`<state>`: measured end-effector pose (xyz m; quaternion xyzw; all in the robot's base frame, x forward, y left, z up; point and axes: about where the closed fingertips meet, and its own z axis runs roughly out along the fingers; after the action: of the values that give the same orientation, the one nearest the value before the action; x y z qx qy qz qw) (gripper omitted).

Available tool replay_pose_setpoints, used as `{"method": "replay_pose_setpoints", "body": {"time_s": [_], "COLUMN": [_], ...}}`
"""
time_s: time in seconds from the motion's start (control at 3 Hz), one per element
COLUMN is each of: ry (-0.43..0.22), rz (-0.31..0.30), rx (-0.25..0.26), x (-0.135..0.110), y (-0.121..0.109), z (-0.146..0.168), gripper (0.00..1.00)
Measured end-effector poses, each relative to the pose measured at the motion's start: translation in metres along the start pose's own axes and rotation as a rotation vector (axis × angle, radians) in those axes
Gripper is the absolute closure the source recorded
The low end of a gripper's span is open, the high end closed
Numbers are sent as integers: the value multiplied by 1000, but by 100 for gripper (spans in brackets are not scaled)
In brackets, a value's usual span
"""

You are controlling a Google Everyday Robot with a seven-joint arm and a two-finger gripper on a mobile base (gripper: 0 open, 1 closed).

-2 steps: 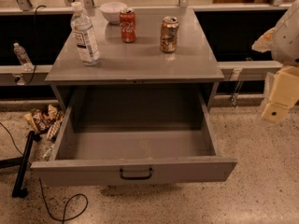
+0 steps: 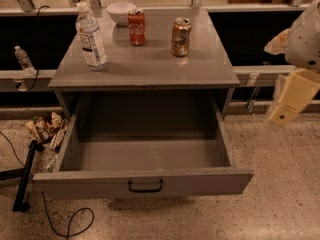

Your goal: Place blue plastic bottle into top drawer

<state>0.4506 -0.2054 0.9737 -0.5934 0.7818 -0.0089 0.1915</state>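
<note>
The blue plastic bottle (image 2: 91, 38) is clear with a white cap and a white-bluish label. It stands upright at the left side of the grey cabinet top (image 2: 150, 64). The top drawer (image 2: 145, 156) is pulled wide open below it, and its inside is bare; a dark curved handle (image 2: 145, 186) sits in the middle of its front panel. My gripper (image 2: 289, 100), cream-coloured, hangs at the far right edge of the view, right of the cabinet and well away from the bottle. It holds nothing that I can see.
A red soda can (image 2: 136, 27), a bronze can (image 2: 181, 36) and a white bowl (image 2: 121, 12) stand on the cabinet top. A small clear bottle (image 2: 23, 59) sits far left. Snack wrappers (image 2: 47, 129), a black stand leg (image 2: 24, 176) and a cable (image 2: 67, 219) lie on the floor at left.
</note>
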Motion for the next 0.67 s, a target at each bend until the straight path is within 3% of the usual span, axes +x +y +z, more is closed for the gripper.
{"method": "replay_pose_setpoints", "body": {"time_s": [0.33, 0.67], "ry": [-241, -490], "rz": [92, 166], "rx": [-8, -9], "x": [-32, -81], "y": [-28, -53], "z": [35, 57], "gripper": [0, 0]}}
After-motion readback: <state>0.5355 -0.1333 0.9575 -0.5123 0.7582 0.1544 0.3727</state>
